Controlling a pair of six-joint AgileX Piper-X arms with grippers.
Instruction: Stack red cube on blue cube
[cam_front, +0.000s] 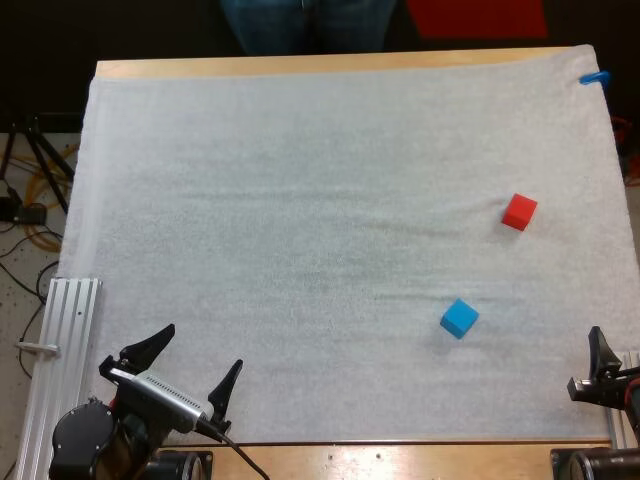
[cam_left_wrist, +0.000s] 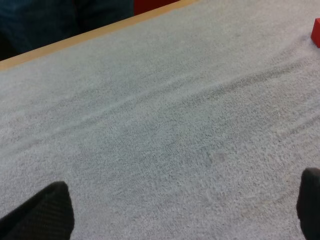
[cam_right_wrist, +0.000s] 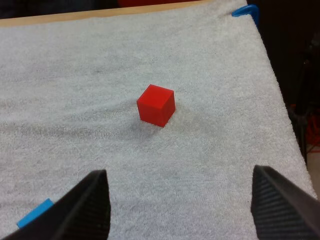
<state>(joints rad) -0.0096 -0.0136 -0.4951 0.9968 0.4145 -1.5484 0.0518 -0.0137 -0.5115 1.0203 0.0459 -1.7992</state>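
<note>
The right claw (cam_right_wrist: 187, 210) stands open and empty to the near right of the blue cube (cam_front: 459, 318). The left claw (cam_front: 200, 348) is open too, well to that cube's left. The red cube (cam_front: 519, 212) sits on the white mat (cam_front: 300, 200) beyond the blue cube, apart from it.

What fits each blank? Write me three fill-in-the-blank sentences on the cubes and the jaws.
1. The red cube lies ___ from the arms than the blue cube.
2. Both arms' jaws stand ___, holding nothing.
3. On the white mat the two cubes sit ___, not stacked.
Missing words: farther; open; apart.
</note>
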